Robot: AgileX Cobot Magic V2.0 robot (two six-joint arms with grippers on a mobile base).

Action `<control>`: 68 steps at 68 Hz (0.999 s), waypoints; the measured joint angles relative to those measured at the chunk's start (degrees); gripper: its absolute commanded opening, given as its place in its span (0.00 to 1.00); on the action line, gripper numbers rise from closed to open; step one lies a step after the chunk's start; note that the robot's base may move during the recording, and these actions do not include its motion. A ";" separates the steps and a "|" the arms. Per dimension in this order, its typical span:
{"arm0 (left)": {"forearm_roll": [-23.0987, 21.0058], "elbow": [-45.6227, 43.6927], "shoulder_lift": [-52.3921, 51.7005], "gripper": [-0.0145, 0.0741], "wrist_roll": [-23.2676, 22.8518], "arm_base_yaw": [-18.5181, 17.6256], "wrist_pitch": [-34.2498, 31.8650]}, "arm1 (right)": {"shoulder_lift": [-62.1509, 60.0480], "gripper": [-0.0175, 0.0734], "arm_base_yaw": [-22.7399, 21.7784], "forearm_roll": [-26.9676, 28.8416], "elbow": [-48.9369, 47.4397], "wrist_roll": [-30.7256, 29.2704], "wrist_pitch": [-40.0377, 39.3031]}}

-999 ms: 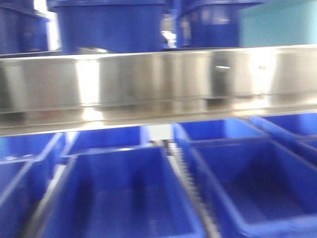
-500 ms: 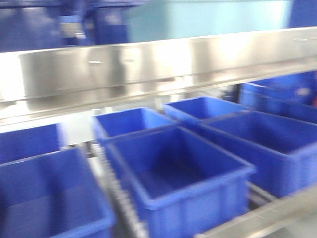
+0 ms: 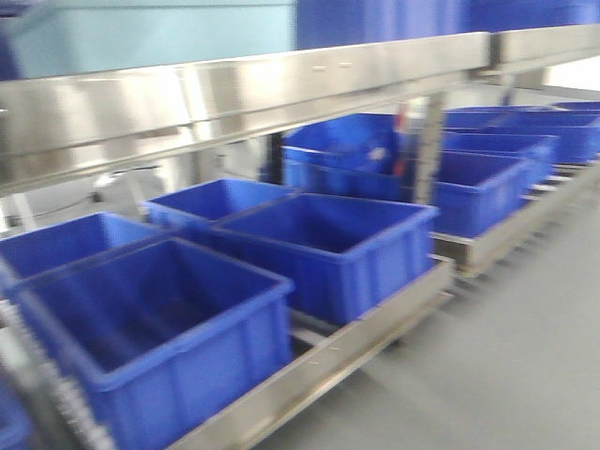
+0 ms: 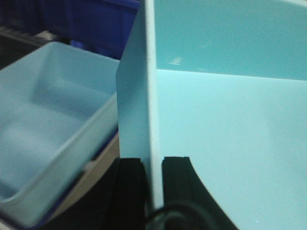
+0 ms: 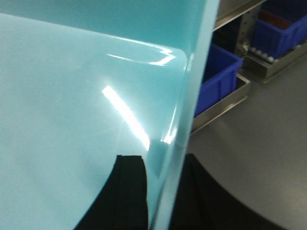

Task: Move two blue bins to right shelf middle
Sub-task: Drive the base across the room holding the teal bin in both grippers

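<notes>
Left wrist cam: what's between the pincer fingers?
A wall of the pale teal bin, edge-on, clamped by the left pincer. Left wrist view shows it.

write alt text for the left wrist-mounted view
The left gripper has its jaws closed on the thin upright wall of a pale teal bin whose inside fills the right half. A second pale bin sits lower left, dark blue bins behind it.

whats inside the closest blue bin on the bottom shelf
Nothing that shows: the nearest bin has only bare blue floor and walls in view. Its front wall covers the near strip of floor, so that part is unseen.
</notes>
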 measured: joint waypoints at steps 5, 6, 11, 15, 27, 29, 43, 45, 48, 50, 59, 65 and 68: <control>0.00 0.00 0.00 0.04 0.20 0.00 -0.23 | 0.00 0.03 0.00 0.00 0.00 0.00 0.00; 0.00 0.00 0.00 0.04 0.20 0.00 -0.23 | 0.00 0.03 0.00 0.00 0.00 0.03 0.00; 0.00 0.00 0.00 0.04 0.20 0.00 -0.27 | 0.00 0.03 0.00 0.00 0.00 0.03 -0.14; 0.00 0.00 0.00 0.04 0.22 0.00 -0.48 | 0.00 0.03 0.00 0.00 0.00 0.03 -0.29; 0.00 0.00 0.00 0.04 0.34 0.00 -0.60 | 0.00 0.03 0.00 0.00 0.00 0.03 -0.38; 0.00 0.00 0.00 0.04 0.34 0.00 -0.60 | 0.00 0.03 0.00 0.00 0.00 0.03 -0.38; 0.00 0.00 0.00 0.04 0.34 0.00 -0.60 | 0.00 0.03 0.00 0.00 0.00 0.03 -0.38; 0.00 0.00 0.00 0.04 0.34 0.00 -0.60 | 0.00 0.03 0.00 0.00 0.00 0.03 -0.38; 0.00 0.00 0.00 0.04 0.34 0.00 -0.70 | 0.00 0.03 0.00 0.00 0.00 0.03 -0.38; 0.00 0.00 0.00 0.04 0.34 0.00 -0.70 | 0.00 0.03 0.00 0.00 0.00 0.03 -0.38; 0.00 0.00 0.00 0.04 0.34 0.00 -0.70 | 0.00 0.03 0.00 0.00 0.00 0.03 -0.38; 0.00 0.00 0.00 0.04 0.34 0.00 -0.70 | 0.00 0.03 0.00 0.00 0.00 0.03 -0.38; 0.00 0.00 0.00 0.04 0.34 0.00 -0.70 | 0.00 0.03 0.00 0.00 0.00 0.03 -0.38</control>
